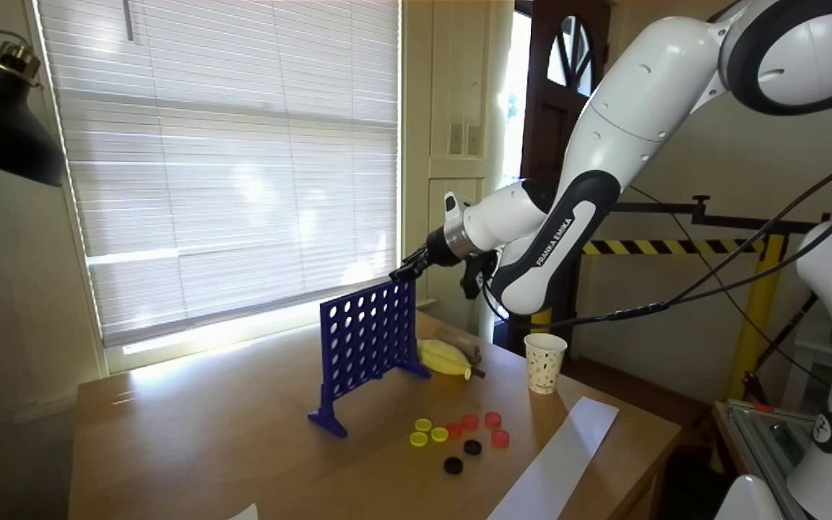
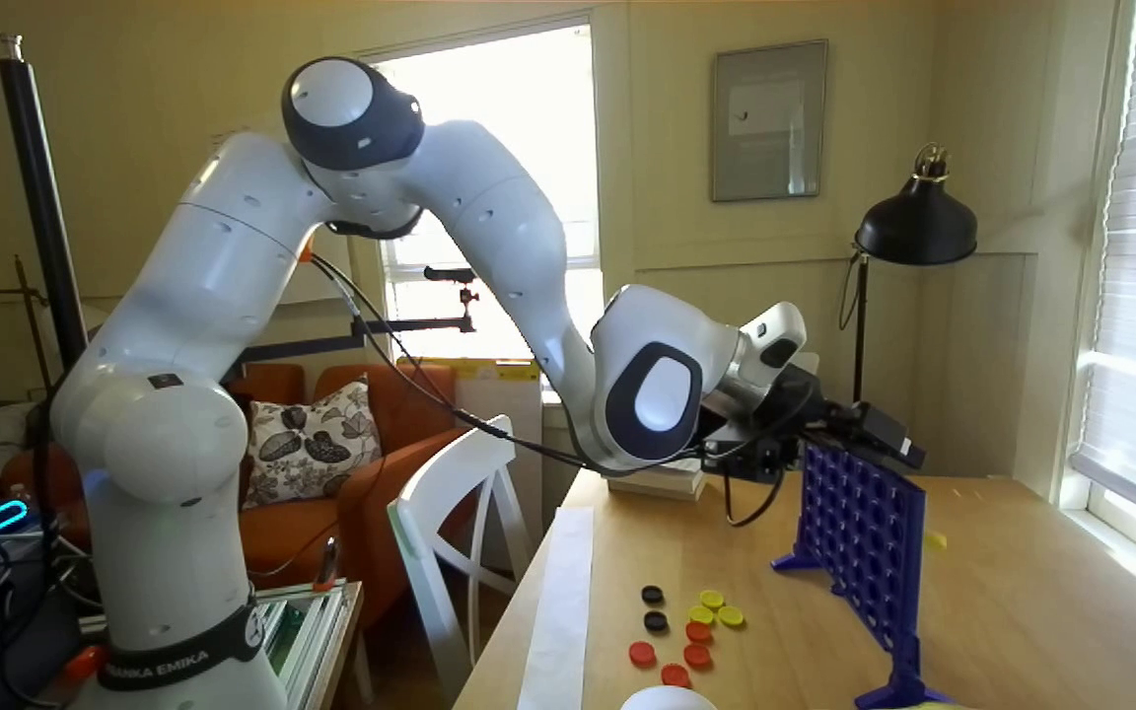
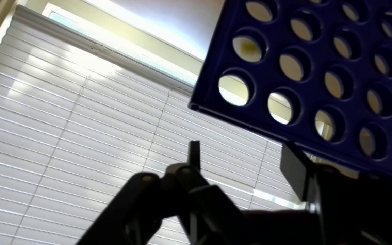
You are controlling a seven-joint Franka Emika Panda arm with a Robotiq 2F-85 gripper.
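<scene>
We see the claw (image 3: 240,158), fingers parted and empty, above the Connect Four grid (image 3: 317,75); a bump could topple it.

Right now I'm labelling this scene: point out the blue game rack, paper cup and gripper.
Blue game rack (image 3: 317,77): wrist view, solid part between holes.
Paper cup (image 1: 545,368): in an exterior view, speckled side.
Gripper (image 3: 242,160): wrist view, midway between its fingertips.

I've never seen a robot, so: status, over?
Gripper open, nothing held. Blue grid upright, its top edge near the gripper; contact unclear. Loose discs beside the grid, likely not in the way.
</scene>
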